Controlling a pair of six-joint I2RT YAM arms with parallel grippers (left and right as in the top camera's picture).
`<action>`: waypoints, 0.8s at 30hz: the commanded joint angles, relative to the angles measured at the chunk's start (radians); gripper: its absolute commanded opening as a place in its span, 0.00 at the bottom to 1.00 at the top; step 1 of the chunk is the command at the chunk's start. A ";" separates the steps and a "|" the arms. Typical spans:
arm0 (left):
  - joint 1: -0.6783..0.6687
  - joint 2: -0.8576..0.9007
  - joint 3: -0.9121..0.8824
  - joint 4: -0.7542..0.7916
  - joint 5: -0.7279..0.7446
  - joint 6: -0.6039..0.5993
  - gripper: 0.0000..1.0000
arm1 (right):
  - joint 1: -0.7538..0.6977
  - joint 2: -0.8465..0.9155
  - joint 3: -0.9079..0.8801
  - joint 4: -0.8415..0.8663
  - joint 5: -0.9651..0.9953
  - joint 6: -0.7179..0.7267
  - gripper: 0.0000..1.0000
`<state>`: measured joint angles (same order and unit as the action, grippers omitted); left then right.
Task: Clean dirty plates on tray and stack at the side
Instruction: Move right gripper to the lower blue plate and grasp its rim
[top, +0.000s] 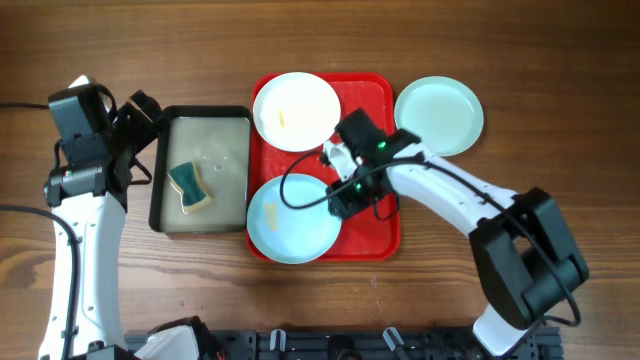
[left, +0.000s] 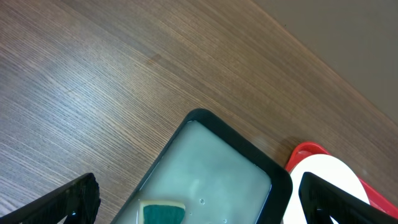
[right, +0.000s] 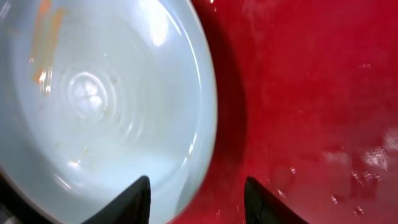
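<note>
The red tray (top: 385, 225) holds a white plate (top: 296, 110) with a yellow smear at its far left and a pale blue plate (top: 290, 218) with an orange smear at its near left. A second pale blue plate (top: 439, 115) lies on the table right of the tray. My right gripper (top: 343, 197) is open, low over the tray, straddling the near blue plate's right rim (right: 208, 118); one finger is over the plate, the other over bare red tray (right: 311, 93). My left gripper (left: 199, 199) is open and empty above the black-rimmed tray (left: 273, 171).
The black-rimmed tray (top: 160, 165) left of the red tray holds cloudy water and a green-and-yellow sponge (top: 190, 185), which also shows in the left wrist view (left: 163, 211). Bare wooden table (top: 120, 40) surrounds it all.
</note>
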<state>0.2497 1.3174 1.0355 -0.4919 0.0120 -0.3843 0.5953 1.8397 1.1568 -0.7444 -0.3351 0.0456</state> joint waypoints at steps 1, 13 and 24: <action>0.004 0.001 0.011 0.003 -0.010 -0.013 1.00 | 0.014 0.004 -0.053 0.051 0.054 0.069 0.45; 0.004 0.001 0.011 0.003 -0.010 -0.013 1.00 | 0.014 0.004 -0.053 0.111 0.062 0.141 0.08; 0.004 0.001 0.011 0.003 -0.010 -0.013 1.00 | 0.009 0.029 -0.035 0.110 0.228 0.167 0.04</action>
<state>0.2497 1.3174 1.0355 -0.4923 0.0120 -0.3847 0.6079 1.8477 1.1072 -0.6338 -0.2173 0.1871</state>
